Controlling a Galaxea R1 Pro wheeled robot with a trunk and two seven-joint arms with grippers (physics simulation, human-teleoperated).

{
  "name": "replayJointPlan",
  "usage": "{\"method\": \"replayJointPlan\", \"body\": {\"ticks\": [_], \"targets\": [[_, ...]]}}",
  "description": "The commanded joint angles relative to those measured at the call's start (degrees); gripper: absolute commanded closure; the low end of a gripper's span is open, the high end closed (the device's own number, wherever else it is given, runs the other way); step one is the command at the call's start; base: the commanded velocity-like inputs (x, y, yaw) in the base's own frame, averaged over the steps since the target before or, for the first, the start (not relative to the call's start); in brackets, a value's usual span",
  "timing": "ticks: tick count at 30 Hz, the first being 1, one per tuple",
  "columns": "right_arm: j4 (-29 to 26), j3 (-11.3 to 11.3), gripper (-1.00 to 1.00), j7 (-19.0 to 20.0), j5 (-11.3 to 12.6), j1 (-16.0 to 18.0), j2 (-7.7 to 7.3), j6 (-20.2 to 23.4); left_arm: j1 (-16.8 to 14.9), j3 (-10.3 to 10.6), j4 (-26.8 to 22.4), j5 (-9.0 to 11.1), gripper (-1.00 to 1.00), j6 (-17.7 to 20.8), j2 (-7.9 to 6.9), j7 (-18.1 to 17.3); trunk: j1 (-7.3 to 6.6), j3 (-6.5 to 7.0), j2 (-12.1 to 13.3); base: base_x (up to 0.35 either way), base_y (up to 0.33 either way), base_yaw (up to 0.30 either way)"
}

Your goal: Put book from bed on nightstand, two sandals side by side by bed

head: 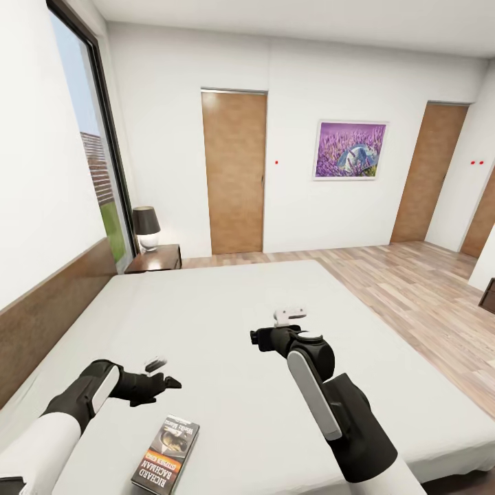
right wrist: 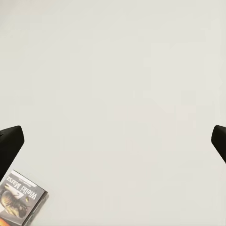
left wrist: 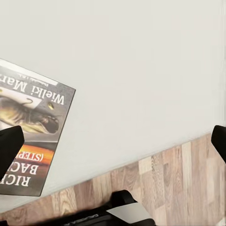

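Book [head: 166,454] lies flat on the bed [head: 227,302] just below the wide-spread left end effector [head: 163,375], right end effector [head: 260,338] equally wide, nightstand [head: 157,258] with lamp [head: 147,227] far beyond.

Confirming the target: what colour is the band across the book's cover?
Orange, with white lettering, on a dark cover; the book lies on the bed. Clearest in the head view.

Book [head: 166,455]: thin dark paperback, orange band, white "RICHARD BACHMAN" lettering; laid flat, cover up, near front edge of bed [head: 227,309]. Nightstand [head: 157,259] seen beside headboard.
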State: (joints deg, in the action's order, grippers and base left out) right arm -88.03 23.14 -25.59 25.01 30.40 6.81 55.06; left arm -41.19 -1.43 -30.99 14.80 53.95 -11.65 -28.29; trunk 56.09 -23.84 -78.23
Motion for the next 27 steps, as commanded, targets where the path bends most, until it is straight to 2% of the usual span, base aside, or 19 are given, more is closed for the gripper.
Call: {"method": "replayJointPlan", "body": {"ticks": [1,15,27], "targets": [[-0.04,0.05,-1.0,-0.6,0.57,0.06,0.01,0.14,-0.05,-0.15,0.03,-0.12,-1.0,0.31,-0.02,-0.4,0.0,-0.07,-0.04,0.0,0.0,0.0],[-0.03,0.14,-1.0,-0.66,0.56,0.04,0.04,0.14,-2.16,-0.6,0.86,0.14,-1.0,0.3,-1.89,-1.93,0.0,-0.07,-0.04,0.0,0.0,0.0],[-0.03,0.23,-1.0,-0.69,0.56,0.03,-0.03,0.17,-2.62,-0.76,1.04,0.03,-1.0,-0.27,-3.37,-2.4,0.0,-0.07,-0.04,0.0,0.0,0.0]]}}
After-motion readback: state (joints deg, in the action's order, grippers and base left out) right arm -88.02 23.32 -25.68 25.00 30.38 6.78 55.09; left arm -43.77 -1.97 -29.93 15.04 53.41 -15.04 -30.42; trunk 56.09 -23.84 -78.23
